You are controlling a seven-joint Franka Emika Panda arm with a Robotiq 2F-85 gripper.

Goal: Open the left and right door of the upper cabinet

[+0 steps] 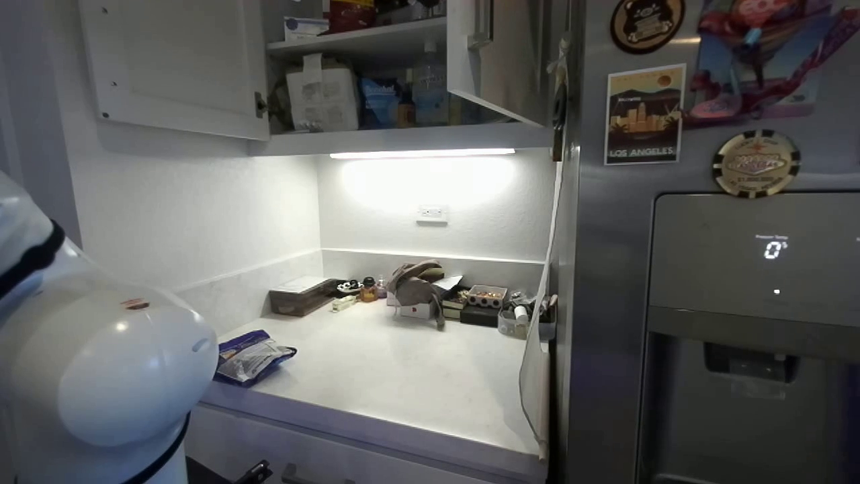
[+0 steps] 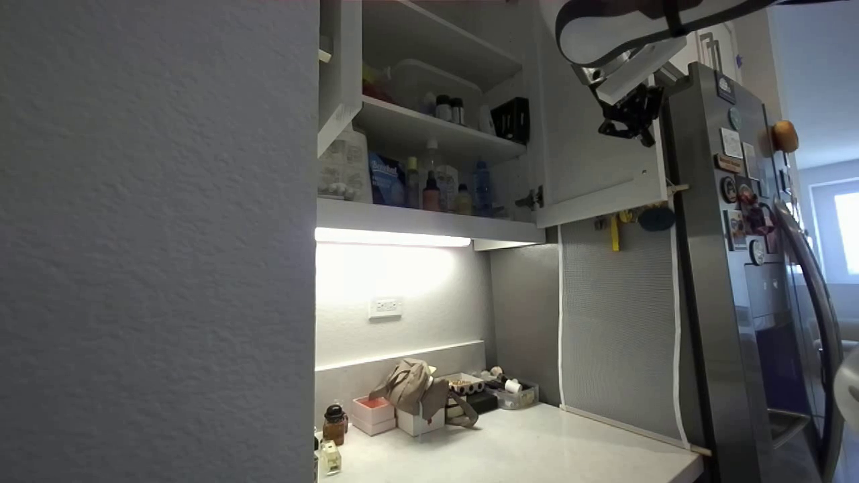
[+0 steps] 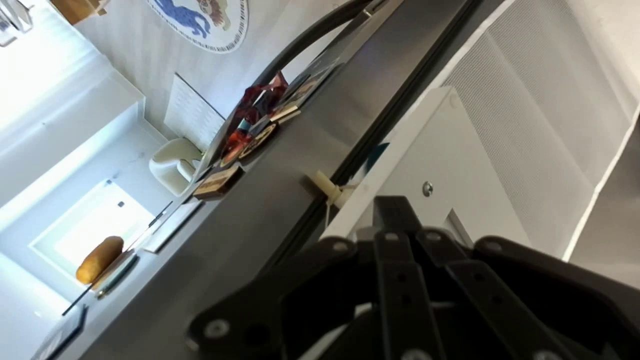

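Left cabinet door (image 1: 178,64) and right cabinet door (image 2: 594,151) are standing open, job looking done; gripper (image 3: 397,214) holding nothing, jaws together.

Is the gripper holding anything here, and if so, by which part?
Nothing is held: the gripper is shut, its jaws together, near the inner face of the open right cabinet door. Contact with it cannot be told.

White counter (image 1: 403,376), blue packet (image 1: 250,357) near its front edge, brown box (image 1: 299,301), amber bottle (image 2: 334,428), clear bin (image 2: 521,398)
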